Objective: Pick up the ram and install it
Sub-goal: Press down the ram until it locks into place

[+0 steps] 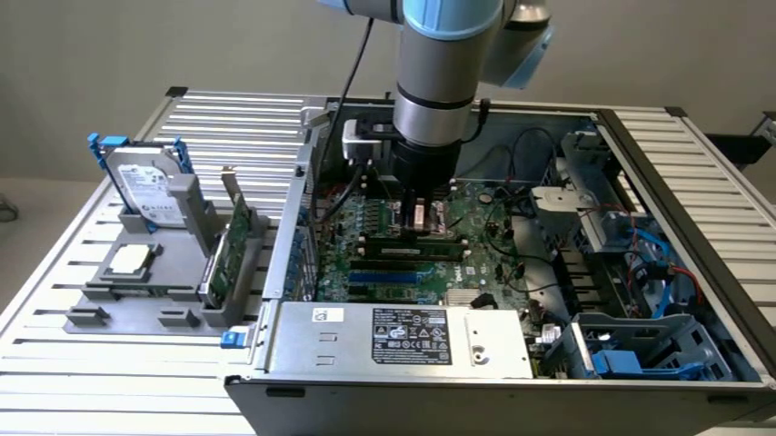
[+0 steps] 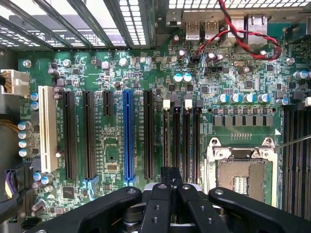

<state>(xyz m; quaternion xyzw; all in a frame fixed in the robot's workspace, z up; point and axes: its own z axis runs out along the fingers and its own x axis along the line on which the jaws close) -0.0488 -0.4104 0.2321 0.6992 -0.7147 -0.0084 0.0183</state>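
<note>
My gripper [image 1: 424,214] hangs straight down inside the open computer case, low over the motherboard [image 1: 492,263]. Its fingers are shut together with nothing between them. Just under the fingertips the ram [image 1: 412,242], a long narrow green stick with dark chips, stands on edge in a memory slot. Whether the tips touch its top edge I cannot tell. In the wrist view the shut gripper [image 2: 171,171] sits over the row of black memory slots [image 2: 186,141] with white end clips, beside the bare CPU socket [image 2: 240,172].
A grey holder [image 1: 134,304] outside the case at the exterior view's left carries a hard drive [image 1: 145,186], a processor chip [image 1: 130,261] and a green expansion card [image 1: 231,250]. The power supply [image 1: 401,336] lies at the case front. Cables and drive bays [image 1: 631,263] crowd the exterior view's right.
</note>
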